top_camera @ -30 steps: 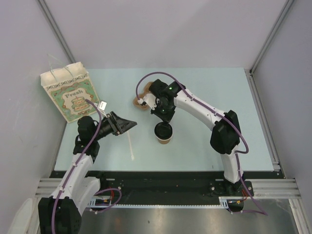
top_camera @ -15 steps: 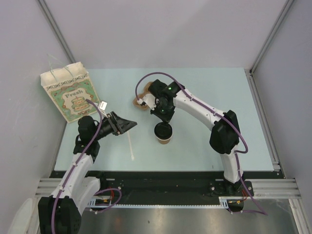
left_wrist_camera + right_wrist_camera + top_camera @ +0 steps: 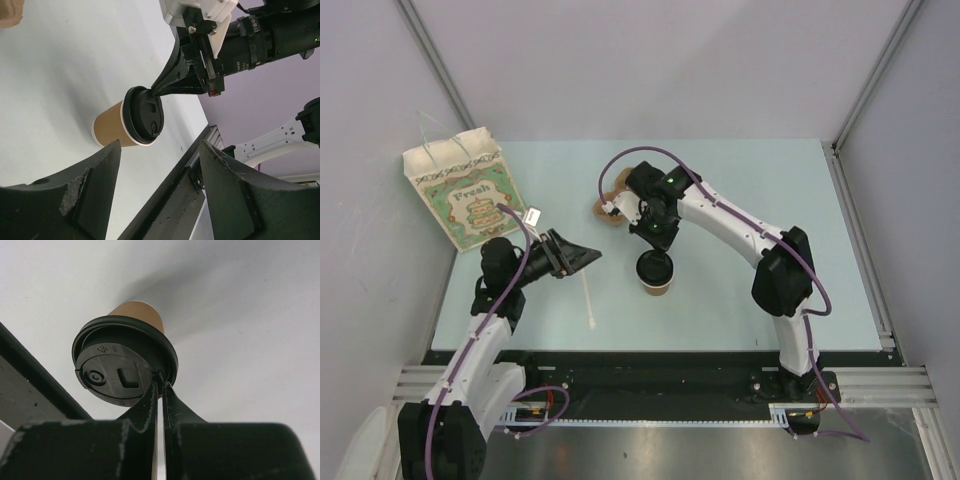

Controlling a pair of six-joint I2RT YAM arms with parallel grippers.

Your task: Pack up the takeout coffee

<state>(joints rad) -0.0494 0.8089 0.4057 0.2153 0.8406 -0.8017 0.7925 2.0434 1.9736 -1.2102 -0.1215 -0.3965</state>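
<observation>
The takeout coffee [image 3: 655, 272], a kraft paper cup with a black lid, stands upright on the table's middle. It also shows in the left wrist view [image 3: 112, 126] and the right wrist view [image 3: 141, 315]. My right gripper [image 3: 653, 242] reaches down onto it from behind. Its fingertips [image 3: 153, 386] are pinched together on the raised rim of the lid [image 3: 117, 367]. My left gripper [image 3: 584, 257] is open and empty, to the left of the cup and pointing at it, with a gap between them. The cup sits beyond its jaws [image 3: 160, 150].
A printed paper bag [image 3: 465, 195] stands at the back left. A brown pulp cup carrier [image 3: 610, 208] lies behind the right gripper. A white stir stick [image 3: 588, 295] lies on the table below the left gripper. The table's near edge rail [image 3: 650, 352] runs close in front.
</observation>
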